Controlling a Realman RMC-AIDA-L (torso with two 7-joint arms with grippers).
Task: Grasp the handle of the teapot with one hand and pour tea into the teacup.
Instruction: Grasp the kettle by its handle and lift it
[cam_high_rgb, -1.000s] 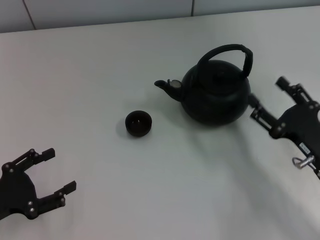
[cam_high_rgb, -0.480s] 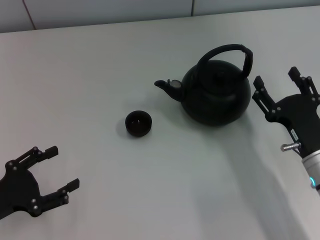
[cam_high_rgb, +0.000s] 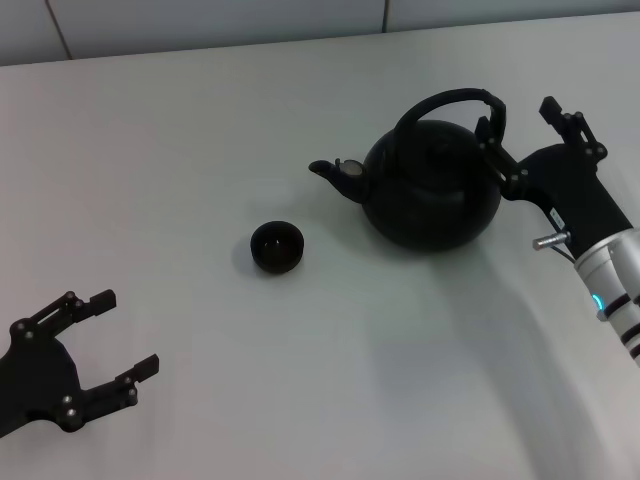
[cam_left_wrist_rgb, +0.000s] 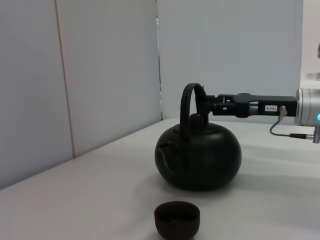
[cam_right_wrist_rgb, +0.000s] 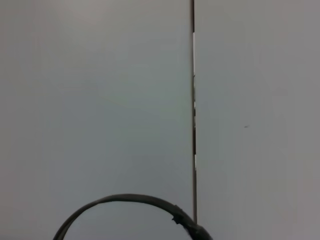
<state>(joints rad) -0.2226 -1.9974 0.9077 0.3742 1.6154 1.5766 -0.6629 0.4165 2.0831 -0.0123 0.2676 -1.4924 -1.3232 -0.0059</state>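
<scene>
**A white table and a grey wall**

A big white table (cam_high_rgb: 200, 150) is seen, flat and plain. Behind the table, at its far edge, a pale grey wall (cam_left_wrist_rgb: 100, 75) is seen. The wall is made of panels. Thin dark seams (cam_right_wrist_rgb: 192, 125) are seen between the panels, running straight up from the table.

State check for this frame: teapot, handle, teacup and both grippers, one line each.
teapot: upright on the table, spout toward the teacup.
handle: standing up, not yet gripped.
teacup: upright, apart from the teapot; contents unclear.
right gripper: open, fingers beside the handle.
left gripper: open, idle, near table edge.
</scene>
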